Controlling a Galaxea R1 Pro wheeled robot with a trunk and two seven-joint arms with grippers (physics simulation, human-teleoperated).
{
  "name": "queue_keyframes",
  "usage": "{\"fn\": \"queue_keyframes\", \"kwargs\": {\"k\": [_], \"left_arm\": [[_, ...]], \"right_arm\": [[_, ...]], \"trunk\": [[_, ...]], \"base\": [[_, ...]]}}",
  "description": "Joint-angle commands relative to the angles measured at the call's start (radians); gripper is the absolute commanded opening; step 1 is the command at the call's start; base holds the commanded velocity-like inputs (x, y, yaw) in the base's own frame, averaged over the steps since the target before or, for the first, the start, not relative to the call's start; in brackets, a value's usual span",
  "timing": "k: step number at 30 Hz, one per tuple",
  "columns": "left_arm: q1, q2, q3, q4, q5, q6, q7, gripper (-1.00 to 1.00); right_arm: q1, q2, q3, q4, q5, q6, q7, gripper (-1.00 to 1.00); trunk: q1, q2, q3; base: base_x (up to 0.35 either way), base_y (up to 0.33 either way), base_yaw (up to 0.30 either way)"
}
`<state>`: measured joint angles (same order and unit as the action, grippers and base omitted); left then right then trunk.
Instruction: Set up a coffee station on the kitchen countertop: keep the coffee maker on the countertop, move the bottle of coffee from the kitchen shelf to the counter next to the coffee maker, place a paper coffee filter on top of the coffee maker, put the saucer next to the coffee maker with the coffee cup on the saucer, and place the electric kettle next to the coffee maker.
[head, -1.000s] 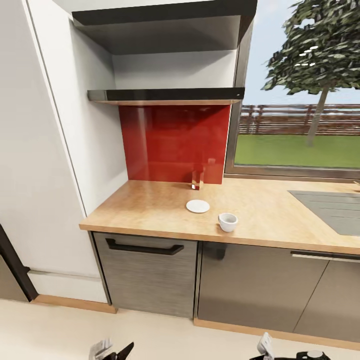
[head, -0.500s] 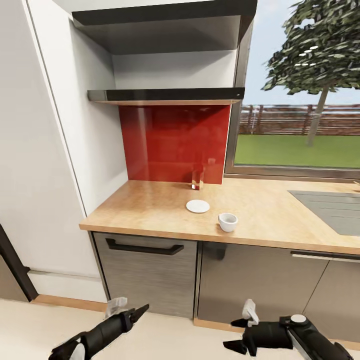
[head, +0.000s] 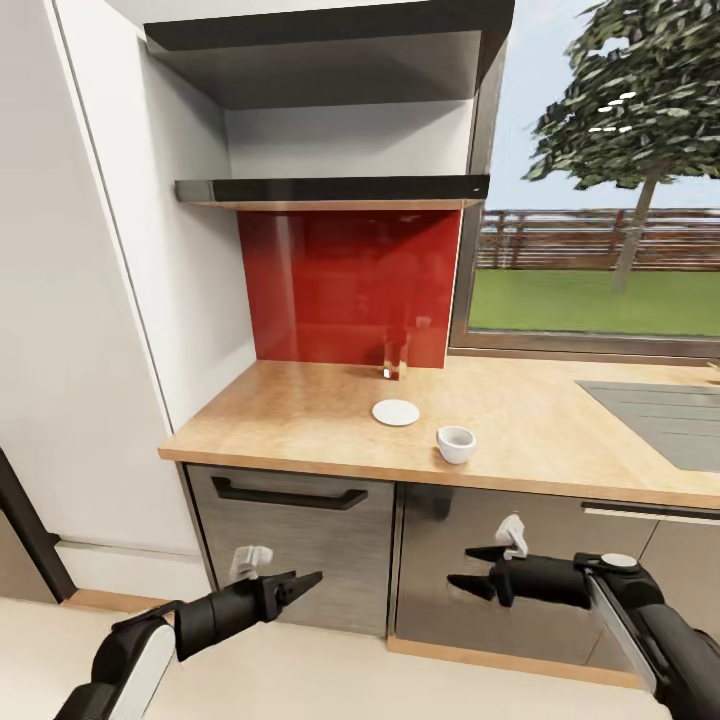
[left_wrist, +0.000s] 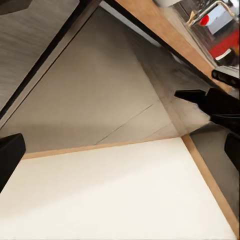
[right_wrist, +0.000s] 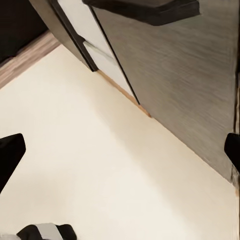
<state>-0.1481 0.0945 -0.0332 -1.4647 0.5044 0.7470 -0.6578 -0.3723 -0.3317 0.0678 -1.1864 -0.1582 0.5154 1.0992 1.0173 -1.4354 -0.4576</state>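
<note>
Both arms are held out low in front of the cabinet doors, well below the bench (head: 300, 420) top. The coffee cup (head: 455, 443) and the saucer (head: 396, 412) sit up on the wooden surface, so everything the task wants lies above and ahead of the grippers.

The right gripper (head: 474, 568) has its two black fingers spread apart and holds nothing. It hangs almost straight under the cup, which makes the right arm the nearer one for that piece. The left gripper (head: 297, 583) is further left, beneath the dark drawer handle (head: 288, 495). Its fingers are spread apart too.

The cup is a small white round bowl shape, glossy like glazed ceramic, standing upright near the front edge of the bench. The saucer is a flat white disc lying just behind and to the left of it, apart from the cup. Against the red glass backsplash (head: 345, 285) stands a small clear glass item (head: 396, 360), too faint to name with confidence.

The bench is warm, matt wood grain, and the cabinet fronts below are brushed grey. A dark shelf (head: 330, 190) runs above the backsplash, and nothing on it is visible from this angle. A grey sink (head: 660, 415) is set into the bench to the right.
</note>
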Motion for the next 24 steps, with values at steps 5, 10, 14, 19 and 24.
{"fn": "queue_keyframes", "kwargs": {"k": [5,10,14,19,24], "left_arm": [[-0.003,0.001,-0.005,-0.083,0.006,0.076,-0.002,1.0],[-0.075,-0.001,-0.005,-0.098,0.006,0.184,-0.078,1.0],[-0.204,-0.001,0.005,-0.1,0.009,0.232,-0.145,1.0],[-0.549,-0.005,0.017,0.008,0.066,0.248,-0.157,1.0],[-0.786,-0.037,0.018,0.382,0.069,0.243,-0.124,1.0]], "right_arm": [[-0.032,-0.047,-0.09,-0.12,-0.005,0.184,-0.001,1.0],[-0.119,-0.128,-0.109,-0.164,-0.008,0.31,-0.001,1.0],[-0.223,-0.193,-0.114,-0.172,-0.01,0.422,0.017,1.0],[-0.47,-0.321,-0.115,-0.13,-0.01,0.481,0.034,1.0],[-0.653,-0.347,-0.113,0.127,-0.002,0.478,-0.01,1.0]], "trunk": [[0.0,-0.001,-0.001],[0.0,-0.001,-0.001],[0.0,-0.001,-0.001],[0.0,-0.001,-0.001],[0.0,-0.001,-0.001]], "base": [[0.0,0.0,0.0],[0.0,0.0,0.0],[0.0,0.0,0.0],[0.0,0.0,0.0],[0.0,0.0,0.0]]}}
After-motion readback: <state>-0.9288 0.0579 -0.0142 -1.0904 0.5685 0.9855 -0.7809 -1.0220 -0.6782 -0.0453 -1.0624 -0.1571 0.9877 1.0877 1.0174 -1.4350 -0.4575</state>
